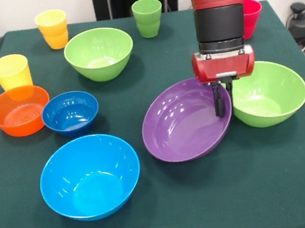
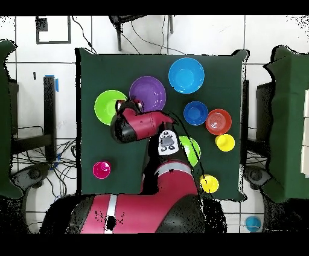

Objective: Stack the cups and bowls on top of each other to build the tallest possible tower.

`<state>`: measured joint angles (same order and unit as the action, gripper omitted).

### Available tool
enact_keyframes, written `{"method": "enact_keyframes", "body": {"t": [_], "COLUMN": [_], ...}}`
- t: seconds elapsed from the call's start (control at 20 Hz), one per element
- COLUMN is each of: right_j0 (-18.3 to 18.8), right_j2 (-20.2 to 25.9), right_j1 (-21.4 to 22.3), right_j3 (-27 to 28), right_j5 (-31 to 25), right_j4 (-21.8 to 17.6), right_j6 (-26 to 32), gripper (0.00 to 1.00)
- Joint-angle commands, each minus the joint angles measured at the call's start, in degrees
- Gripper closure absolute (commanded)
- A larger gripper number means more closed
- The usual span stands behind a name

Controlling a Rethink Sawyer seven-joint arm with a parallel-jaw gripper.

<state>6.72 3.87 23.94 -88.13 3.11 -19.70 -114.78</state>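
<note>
We are pinching the rim of the tilted purple bowl (image 1: 185,124) with our narrowly closed gripper (image 1: 219,101), probably for lifting it onto another bowl.

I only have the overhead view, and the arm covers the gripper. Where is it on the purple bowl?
Observer: The gripper is at the purple bowl's rim, on the side next to a green bowl, with one finger inside the purple bowl.
Operator: Is the bowl flat on the table?
Observer: No, it is tilted, with the gripped side raised.
Operator: I can't find the green cup.
Observer: The green cup stands upright and alone at the robot's end of the table, not stacked on anything.
</note>
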Motion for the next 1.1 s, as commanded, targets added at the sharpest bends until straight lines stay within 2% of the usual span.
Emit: {"method": "enact_keyframes", "body": {"t": [0.05, 0.5, 0.75, 0.95, 1.1], "right_j0": [-1.78, -0.75, -0.35, -1.08, -2.27], "right_j2": [3.01, 2.87, 2.63, 1.56, 0.02], "right_j1": [-0.33, 1.89, 1.84, 2.23, 4.51], "right_j3": [-5.28, -6.59, -6.95, -7.12, -8.36], "right_j5": [-9.05, -10.66, -9.72, -9.16, -8.99], "right_j4": [1.7, 1.36, 0.78, 1.58, 3.27], "right_j6": [-5.13, -3.51, -3.29, -4.44, -6.63], "gripper": [1.0, 1.0, 1.0, 1.0, 1.0]}}
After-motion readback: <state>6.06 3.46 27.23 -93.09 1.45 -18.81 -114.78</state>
